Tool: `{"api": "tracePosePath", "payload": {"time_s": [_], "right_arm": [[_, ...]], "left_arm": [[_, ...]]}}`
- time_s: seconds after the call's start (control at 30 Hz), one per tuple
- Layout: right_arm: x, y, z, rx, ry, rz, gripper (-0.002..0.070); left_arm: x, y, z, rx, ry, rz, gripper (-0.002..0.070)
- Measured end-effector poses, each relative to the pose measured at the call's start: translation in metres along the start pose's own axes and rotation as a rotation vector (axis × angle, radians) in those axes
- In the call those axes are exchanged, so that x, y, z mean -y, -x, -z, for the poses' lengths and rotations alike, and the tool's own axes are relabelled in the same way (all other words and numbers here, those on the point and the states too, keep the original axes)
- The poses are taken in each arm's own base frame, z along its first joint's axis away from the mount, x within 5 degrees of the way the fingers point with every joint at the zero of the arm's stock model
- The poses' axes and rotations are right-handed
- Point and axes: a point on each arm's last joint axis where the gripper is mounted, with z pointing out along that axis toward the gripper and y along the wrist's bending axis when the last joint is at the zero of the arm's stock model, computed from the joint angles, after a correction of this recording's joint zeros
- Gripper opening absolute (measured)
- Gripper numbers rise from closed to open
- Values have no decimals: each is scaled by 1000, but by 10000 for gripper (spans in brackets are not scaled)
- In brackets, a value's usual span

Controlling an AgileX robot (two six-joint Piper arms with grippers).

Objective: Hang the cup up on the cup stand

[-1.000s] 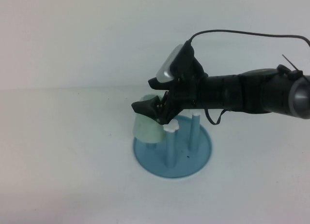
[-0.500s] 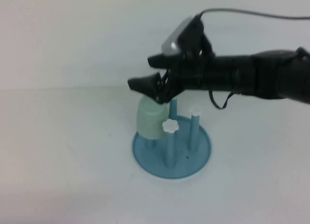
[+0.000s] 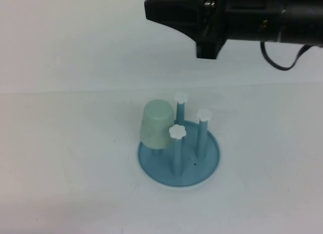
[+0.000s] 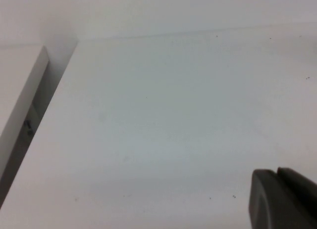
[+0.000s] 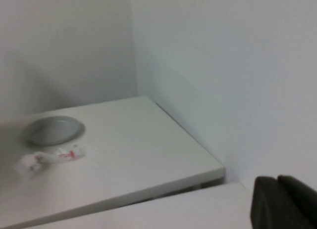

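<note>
Right pincer [image 3: 166, 11] high above cup stand [image 3: 179, 163], closed, empty; cup [image 3: 156, 125] inverted on peg; left pincer [image 4: 282, 199] closed.

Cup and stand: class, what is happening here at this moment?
The cup sits upside down over one peg of the cup stand, with nothing gripping it. The right claw is raised above and behind the stand, holding nothing. The left claw is off to the side over bare table, shut and empty. The hanging looks done.

Matte black right end effector [image 3: 174, 11], thin black cable [image 3: 282, 59].
</note>
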Motion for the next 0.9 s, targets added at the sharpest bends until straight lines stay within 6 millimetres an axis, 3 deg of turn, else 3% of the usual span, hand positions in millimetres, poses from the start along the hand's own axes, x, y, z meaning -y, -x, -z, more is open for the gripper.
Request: {"api": "tracePosePath", "payload": {"time_s": [0.2,0.4,0.57,0.7,0.8,0.9], "right_arm": [[-31,18,15,31,208,31,0],[-41,18,20,19,324,16,-1],[-35,21,36,-48,255,-18,-1],[-36,32,56,-129,76,8,-1],[-47,46,77,-136,-49,25,-1],[-66,46,99,-130,-111,27,-1]], "left_arm": [[0,0,0,4,0,-17,-1],[0,1,0,16,0,-66,-1],[0,2,0,18,1,-89,-1],[0,2,0,22,1,-89,-1],[0,3,0,36,1,-83,-1],[0,3,0,36,1,-82,-1]]}}
